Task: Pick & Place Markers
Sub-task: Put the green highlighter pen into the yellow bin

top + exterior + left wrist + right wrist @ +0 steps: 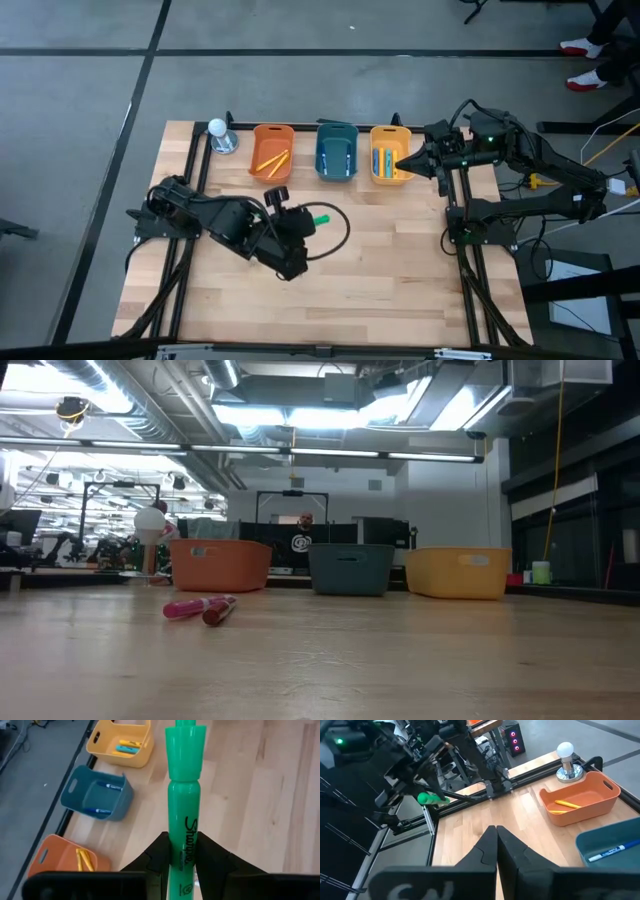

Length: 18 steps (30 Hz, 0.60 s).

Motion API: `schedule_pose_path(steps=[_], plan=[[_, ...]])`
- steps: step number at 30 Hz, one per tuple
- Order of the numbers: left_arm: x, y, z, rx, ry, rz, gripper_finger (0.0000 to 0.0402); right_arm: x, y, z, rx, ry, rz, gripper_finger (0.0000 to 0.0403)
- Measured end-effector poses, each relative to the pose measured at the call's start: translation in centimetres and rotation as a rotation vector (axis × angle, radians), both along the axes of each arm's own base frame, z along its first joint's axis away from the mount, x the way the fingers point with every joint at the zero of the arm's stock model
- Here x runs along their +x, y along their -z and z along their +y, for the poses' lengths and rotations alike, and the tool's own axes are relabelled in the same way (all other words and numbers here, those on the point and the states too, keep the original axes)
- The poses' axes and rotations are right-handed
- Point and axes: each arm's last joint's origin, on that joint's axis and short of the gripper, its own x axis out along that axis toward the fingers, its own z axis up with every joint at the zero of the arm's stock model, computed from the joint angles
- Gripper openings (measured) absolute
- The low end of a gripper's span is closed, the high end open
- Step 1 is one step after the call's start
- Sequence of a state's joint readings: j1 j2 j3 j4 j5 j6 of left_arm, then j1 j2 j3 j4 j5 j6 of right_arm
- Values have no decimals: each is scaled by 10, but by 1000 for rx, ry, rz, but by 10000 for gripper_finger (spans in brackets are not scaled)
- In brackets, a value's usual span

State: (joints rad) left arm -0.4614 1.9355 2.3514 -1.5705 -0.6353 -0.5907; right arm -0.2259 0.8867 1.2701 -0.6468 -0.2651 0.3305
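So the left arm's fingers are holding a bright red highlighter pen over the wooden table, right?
Almost. The pen is not red: the left wrist view shows the left gripper with its dark fingers closed on a bright green highlighter pen. The rest holds: it is held over the light wooden table, as the high view confirms.

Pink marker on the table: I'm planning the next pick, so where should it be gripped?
Probably mid-barrel, from straight above, with the jaws set across its length. The pink marker lies flat on the table, and a red marker crowds one end.
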Motion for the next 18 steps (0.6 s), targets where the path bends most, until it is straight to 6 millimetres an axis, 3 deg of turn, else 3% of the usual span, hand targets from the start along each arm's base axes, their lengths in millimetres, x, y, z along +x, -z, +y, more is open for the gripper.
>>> schedule_pose_path(steps=[12, 18], plan=[[-20, 11, 14, 19, -41, 55, 63, 0, 0, 0, 1, 1, 0, 0], [-37, 1, 33, -3, -80, -70, 63, 0, 0, 0, -6, -1, -4, 0]])
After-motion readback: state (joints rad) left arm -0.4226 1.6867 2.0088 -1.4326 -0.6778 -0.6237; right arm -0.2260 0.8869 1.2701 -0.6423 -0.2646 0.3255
